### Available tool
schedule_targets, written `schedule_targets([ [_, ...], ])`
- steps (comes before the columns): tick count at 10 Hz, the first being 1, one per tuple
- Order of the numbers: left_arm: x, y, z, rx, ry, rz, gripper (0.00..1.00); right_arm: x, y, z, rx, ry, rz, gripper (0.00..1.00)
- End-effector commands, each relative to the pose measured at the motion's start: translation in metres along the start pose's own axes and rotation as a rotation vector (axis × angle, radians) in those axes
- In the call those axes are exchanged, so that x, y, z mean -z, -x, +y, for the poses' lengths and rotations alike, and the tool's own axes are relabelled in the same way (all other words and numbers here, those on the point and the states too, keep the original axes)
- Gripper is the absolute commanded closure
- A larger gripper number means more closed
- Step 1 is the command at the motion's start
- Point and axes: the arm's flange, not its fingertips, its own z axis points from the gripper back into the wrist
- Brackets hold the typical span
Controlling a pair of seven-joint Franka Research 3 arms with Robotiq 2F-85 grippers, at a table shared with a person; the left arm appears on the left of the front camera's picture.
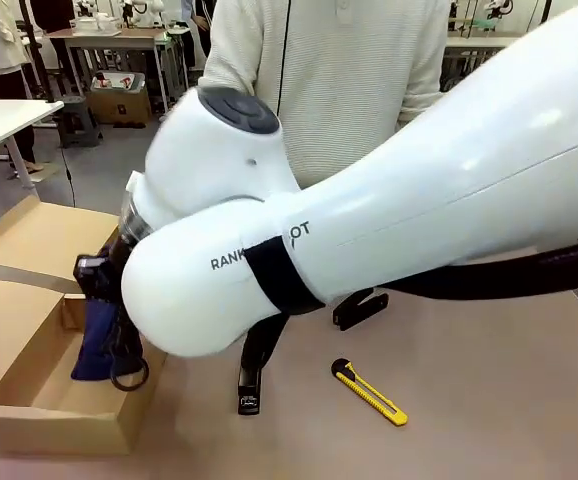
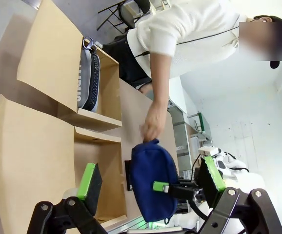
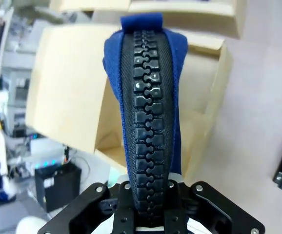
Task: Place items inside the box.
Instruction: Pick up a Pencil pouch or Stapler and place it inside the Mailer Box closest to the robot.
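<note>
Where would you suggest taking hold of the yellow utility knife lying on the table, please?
Probably mid-handle, from straight above, jaws closing across its narrow width. The utility knife lies flat and slanted on the table, long sides free, so turn the wrist to match.

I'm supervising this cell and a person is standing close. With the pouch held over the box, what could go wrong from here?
1. The person's hand is over the table beyond the navy pouch, which the right hand grips. A sudden arm move could strike it.
2. The pouch hangs close to the side wall of the box, so on release it may catch the rim instead of lying flat.
</note>
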Motion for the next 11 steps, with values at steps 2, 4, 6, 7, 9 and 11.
schedule_targets([
  [2, 0.001, -0.001, 0.0, 0.022, 0.025, -0.016, 0.0, 0.037, 0.013, 0.053, 0.095, 0.146, -0.045, 0.92],
  [4, 0.001, -0.001, 0.0, 0.022, 0.025, -0.016, 0.0, 0.055, 0.013, 0.074, 0.069, 0.109, 0.005, 0.92],
  [6, 0.001, -0.001, 0.0, 0.022, 0.025, -0.016, 0.0, 0.065, 0.009, 0.085, 0.064, 0.11, 0.009, 0.92],
  [7, 0.001, -0.001, 0.0, 0.022, 0.025, -0.016, 0.0, 0.077, 0.006, 0.088, 0.063, 0.131, 0.012, 0.92],
  [9, 0.001, -0.001, 0.0, 0.022, 0.025, -0.016, 0.0, 0.095, 0.001, 0.089, 0.054, 0.14, 0.039, 0.92],
  [11, 0.001, -0.001, 0.0, 0.022, 0.025, -0.016, 0.0, 0.098, 0.0, 0.088, 0.056, 0.145, 0.045, 0.92],
])
